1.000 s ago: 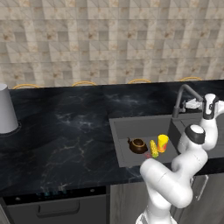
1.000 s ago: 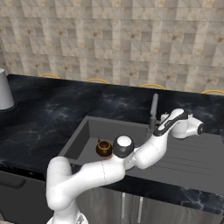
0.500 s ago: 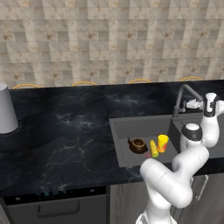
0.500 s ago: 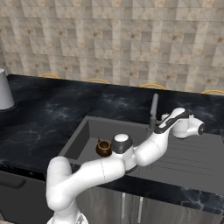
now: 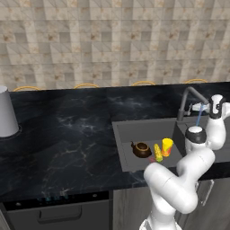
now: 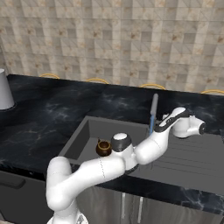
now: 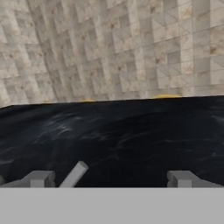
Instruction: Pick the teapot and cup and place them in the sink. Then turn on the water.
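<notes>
The dark-brown teapot (image 5: 141,149) (image 6: 104,147) sits on the floor of the grey sink (image 5: 134,129) (image 6: 83,133). To its right in the basin stands the yellow cup (image 5: 167,146). A thin pale-blue stream of water (image 5: 199,116) (image 6: 152,121) falls from the dark curved tap (image 5: 187,96) (image 6: 154,104). My gripper (image 7: 111,179) (image 5: 208,108) (image 6: 163,124) is open beside the tap's base, holding nothing. In the hand view a grey lever (image 7: 74,173) slants up between my fingertips (image 7: 41,178).
A slim knobbly yellow item (image 5: 158,152) lies between teapot and cup. A pale grey container (image 5: 6,112) (image 6: 4,89) stands far left on the black marble counter (image 5: 67,130). A tiled wall runs behind. My arm arches over the sink's right side.
A blue stream of water now runs from the tap where there was none before. The hand has shifted slightly by the tap; teapot and cup have not moved.
</notes>
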Available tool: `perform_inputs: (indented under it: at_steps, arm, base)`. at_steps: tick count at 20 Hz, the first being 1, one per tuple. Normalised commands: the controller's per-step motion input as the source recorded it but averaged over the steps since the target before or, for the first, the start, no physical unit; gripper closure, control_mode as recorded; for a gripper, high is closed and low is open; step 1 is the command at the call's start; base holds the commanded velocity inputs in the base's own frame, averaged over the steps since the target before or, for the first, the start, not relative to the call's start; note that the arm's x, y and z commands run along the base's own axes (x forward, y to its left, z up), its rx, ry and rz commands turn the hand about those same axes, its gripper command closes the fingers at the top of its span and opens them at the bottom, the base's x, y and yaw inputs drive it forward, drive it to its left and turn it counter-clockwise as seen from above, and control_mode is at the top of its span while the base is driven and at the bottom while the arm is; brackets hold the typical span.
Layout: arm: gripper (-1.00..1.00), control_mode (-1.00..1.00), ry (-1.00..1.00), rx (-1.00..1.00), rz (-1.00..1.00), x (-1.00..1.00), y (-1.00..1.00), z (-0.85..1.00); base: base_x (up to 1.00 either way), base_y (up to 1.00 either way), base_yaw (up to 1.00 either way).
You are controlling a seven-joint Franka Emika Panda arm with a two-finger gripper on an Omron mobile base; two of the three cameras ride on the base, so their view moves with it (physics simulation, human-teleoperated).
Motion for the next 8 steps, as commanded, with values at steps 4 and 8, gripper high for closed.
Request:
perform_inputs:
  at_steps: [4,8]
  arm:
    - [-1.00,-1.00,0.00,-0.09,-0.21,0.00,0.00,-0.69]
    - [-1.00,-1.00,0.00,-0.11,-0.22,0.00,0.00,-0.78]
  base:
    - [0.00,0.00,0.00]
    - [0.00,0.00,0.00]
